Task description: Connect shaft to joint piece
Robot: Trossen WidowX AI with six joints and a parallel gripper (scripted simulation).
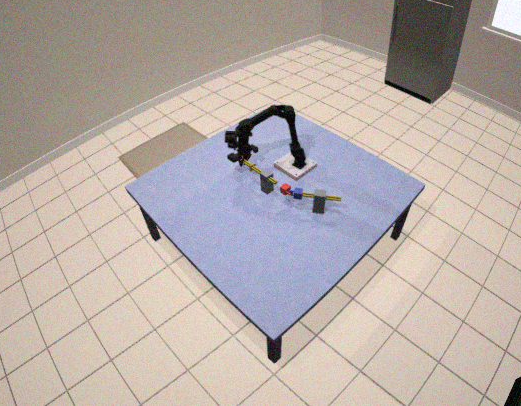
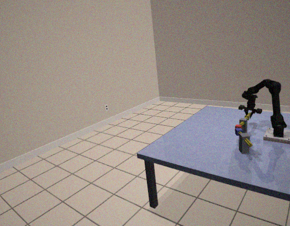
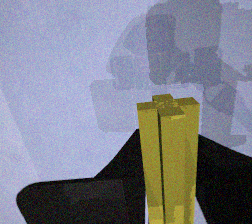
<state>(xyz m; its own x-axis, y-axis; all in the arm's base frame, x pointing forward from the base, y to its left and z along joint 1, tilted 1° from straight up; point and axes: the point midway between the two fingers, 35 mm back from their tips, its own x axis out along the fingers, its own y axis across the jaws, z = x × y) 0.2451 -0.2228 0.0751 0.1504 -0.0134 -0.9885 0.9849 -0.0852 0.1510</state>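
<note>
My gripper is shut on the second shaft, a yellow ribbed bar, near its outer end. This shaft runs through the second grey block. Its inner end sticks out a short way, with a small gap to the red joint piece. The red piece hangs on the blue part at the end of the first yellow shaft, in the first grey block. Its opening is too small to make out.
The arm's pale base plate stands on the blue table, behind the shafts in the top view. The two blocks stand upright on the table. Shadows of the arm fall on the table in the wrist view.
</note>
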